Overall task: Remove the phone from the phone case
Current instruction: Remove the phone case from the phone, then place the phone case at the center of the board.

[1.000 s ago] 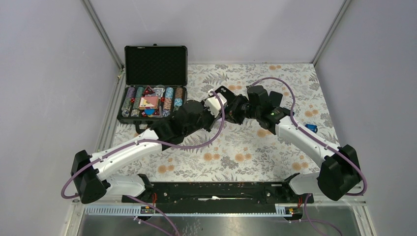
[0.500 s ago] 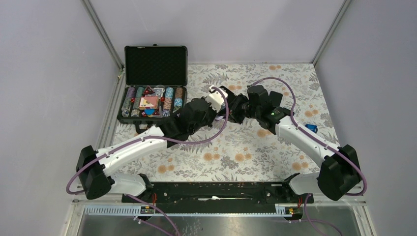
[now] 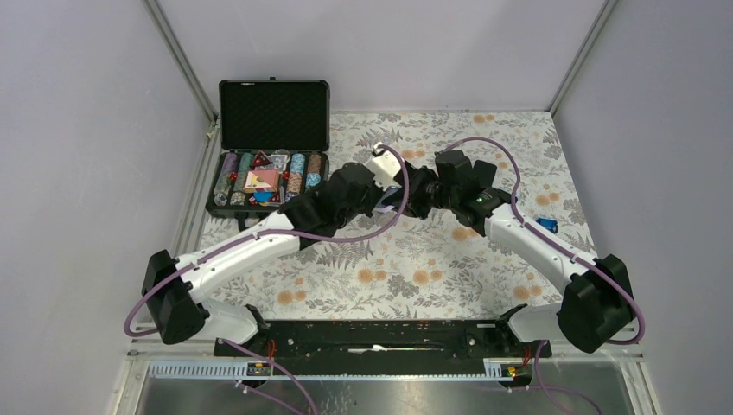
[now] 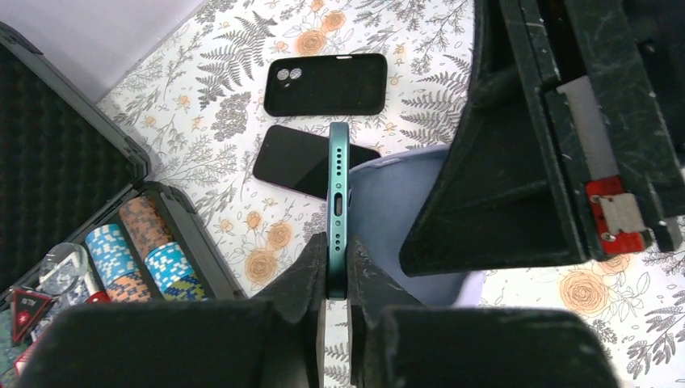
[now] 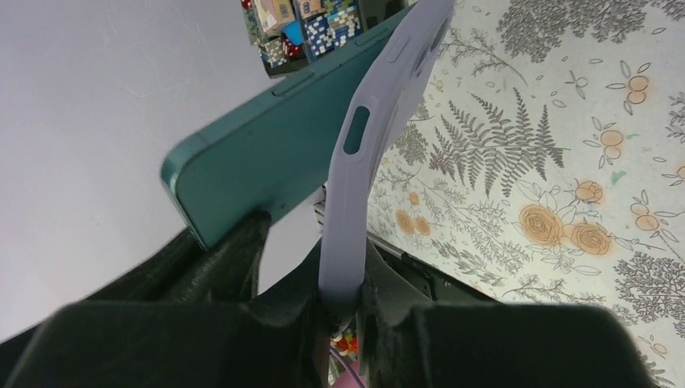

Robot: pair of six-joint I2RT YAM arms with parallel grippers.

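Black hard case of poker chips (image 3: 272, 147) lies open at the floral bench's (image 3: 415, 259) far-left corner. Above mid-bench, the left gripper (image 4: 338, 252) is clamped on the teal slab phone's (image 4: 338, 186) edge. Beside it the right gripper (image 5: 321, 260) pinches the lavender silicone phone case (image 5: 363, 162), which apparently splays away from the phone's near end.

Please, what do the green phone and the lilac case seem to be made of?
Green phone: probably a metal frame with a satin finish. Its edge looks thin and rigid, with a soft sheen and cleanly cut ports.
Lilac case: likely silicone or soft rubber, matte. The wall looks thick, shows no glare, and has moulded button bumps and a rounded cut-out.
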